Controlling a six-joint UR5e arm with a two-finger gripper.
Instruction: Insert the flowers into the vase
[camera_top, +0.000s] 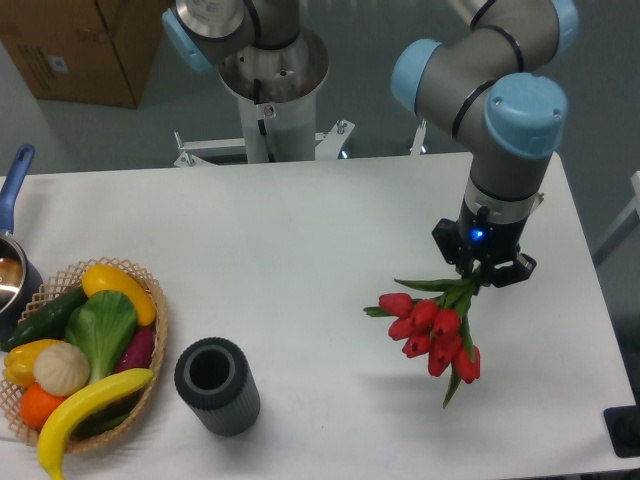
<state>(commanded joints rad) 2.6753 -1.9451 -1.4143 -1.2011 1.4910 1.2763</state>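
**Tulips held in the claw, vase standing apart**

Nearest to us, at the front edge of the white counter (300, 230), we see the vase (217, 386): a short dark grey cylinder with ribbed sides, upright, its round mouth open to the camera. Just to its left lies a wicker basket (150, 345) filled with produce, among it a yellow banana (85, 410), a green leafy vegetable, a purple piece, an orange fruit and a pale round bulb. The basket's rim sits close to the vase, though we cannot tell whether they touch.

Further back and well to the right, we find the flowers (435, 335), a bunch of red tulip buds with green stems and narrow leaves. The buds hang down and toward the camera, while the stems rise into the claw (482, 272), which is closed around them. A faint shadow lies on the counter under the bunch. The bunch is well apart from the vase.

At the left edge a blue-handled metal pot (12, 250) shows partly. Beyond the counter stand the arm's base (272, 90) and a cardboard box (85, 45).
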